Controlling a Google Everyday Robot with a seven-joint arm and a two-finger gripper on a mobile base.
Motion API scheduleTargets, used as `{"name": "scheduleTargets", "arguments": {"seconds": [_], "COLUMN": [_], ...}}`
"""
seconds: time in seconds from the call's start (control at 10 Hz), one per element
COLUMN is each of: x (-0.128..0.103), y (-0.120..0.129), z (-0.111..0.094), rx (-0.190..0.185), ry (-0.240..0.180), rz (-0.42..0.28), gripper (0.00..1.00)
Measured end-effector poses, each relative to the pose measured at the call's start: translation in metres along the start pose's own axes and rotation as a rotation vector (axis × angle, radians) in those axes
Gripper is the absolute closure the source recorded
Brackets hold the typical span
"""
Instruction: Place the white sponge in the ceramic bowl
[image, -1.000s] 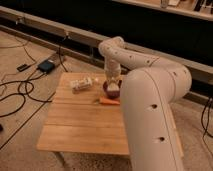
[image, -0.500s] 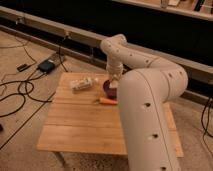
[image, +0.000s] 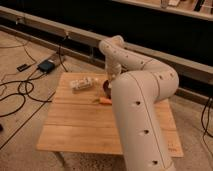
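The ceramic bowl (image: 105, 88) is a small dark maroon round bowl on the wooden table (image: 80, 125), near its far edge. Only its left part shows; my white arm covers the rest. My gripper (image: 111, 76) hangs straight down just above the bowl, at the end of the arm that curves in from the right. A bit of the white sponge shows at the bowl, beside the arm's edge; the rest may be hidden by the gripper or the arm.
A pale crinkly packet (image: 83, 83) lies left of the bowl. An orange carrot-shaped item (image: 104, 100) lies just in front of the bowl. My thick white arm (image: 142, 115) covers the table's right half. Cables and a dark box (image: 46, 65) lie on the floor at left.
The arm has shifted slightly left and now hides more of the bowl. The gripper stays over the bowl. The packet and the carrot have not moved.
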Motion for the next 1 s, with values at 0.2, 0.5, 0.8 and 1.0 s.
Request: {"name": "scheduleTargets", "arguments": {"seconds": [0.2,0.5,0.8,1.0], "x": [-0.003,-0.004,-0.003,-0.003], "y": [0.002,0.006,0.006,0.007], "z": [0.007,0.019,0.028,0.029], "rx": [-0.004,-0.006,-0.014,-0.022], "ry": [0.004,0.017,0.024,0.021], "rz": [0.002,0.002,0.004,-0.006], "gripper": [0.53,0.35,0.35,0.35]}}
